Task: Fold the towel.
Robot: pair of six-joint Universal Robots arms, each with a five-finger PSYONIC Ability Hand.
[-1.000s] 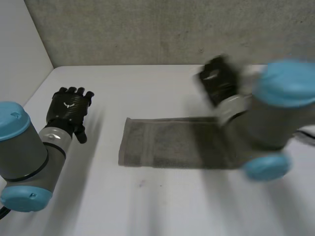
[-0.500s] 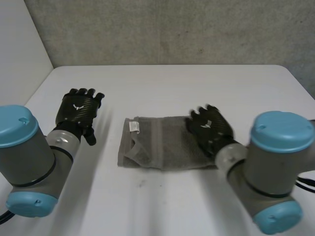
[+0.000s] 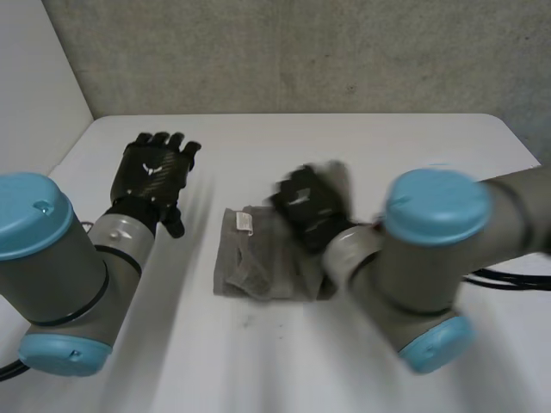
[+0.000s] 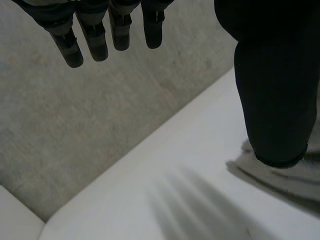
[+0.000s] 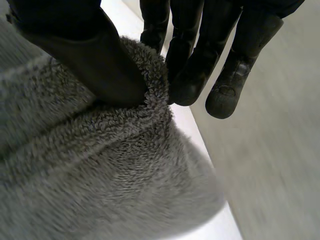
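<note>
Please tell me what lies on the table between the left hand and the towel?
Only bare white table lies between the left hand and the towel, as the head view shows.

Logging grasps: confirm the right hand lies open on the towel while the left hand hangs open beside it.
Wrong on the right hand: the right wrist view shows its thumb and fingers pinching the towel. The left hand does hang open beside it.

towel (image 5: 100, 175) = terry cloth w/ fuzzy loops (soft-looking); table (image 3: 387, 146) smooth & matt; wall (image 3: 301, 52) rough, grainy.
</note>
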